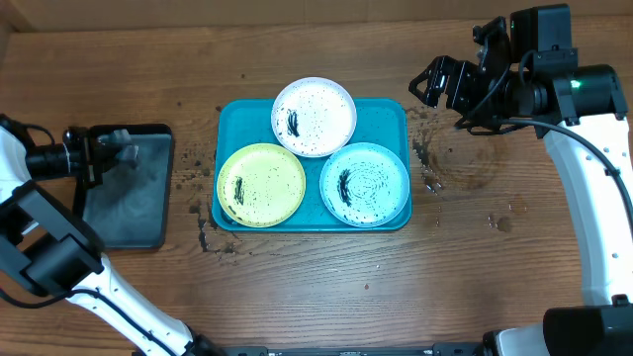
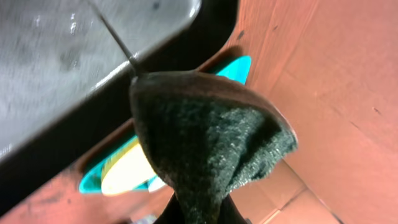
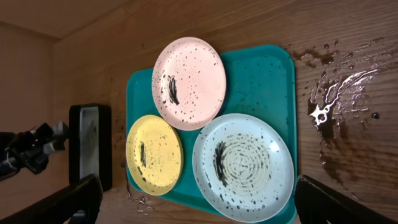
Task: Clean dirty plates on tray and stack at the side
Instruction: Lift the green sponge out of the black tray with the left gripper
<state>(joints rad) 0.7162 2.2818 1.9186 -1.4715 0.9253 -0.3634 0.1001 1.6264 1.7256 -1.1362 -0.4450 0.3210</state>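
Note:
Three speckled plates lie on the turquoise tray [image 1: 391, 112]: the white plate [image 1: 314, 116] at the back, the yellow-green plate [image 1: 261, 184] front left, the light blue plate [image 1: 365, 184] front right. All three also show in the right wrist view: white [image 3: 188, 83], yellow-green [image 3: 153, 154], light blue [image 3: 242, 167], on the tray [image 3: 261, 74]. My left gripper [image 1: 121, 150] is over the small grey tray, shut on a dark green sponge [image 2: 205, 140]. My right gripper [image 1: 432, 89] is open and empty, raised to the right of the turquoise tray.
A black-rimmed grey tray [image 1: 129, 193] stands at the left of the table. Wet smears and dark specks [image 1: 435, 163] lie on the wood to the right of the turquoise tray, and more specks [image 1: 203, 232] at its left side.

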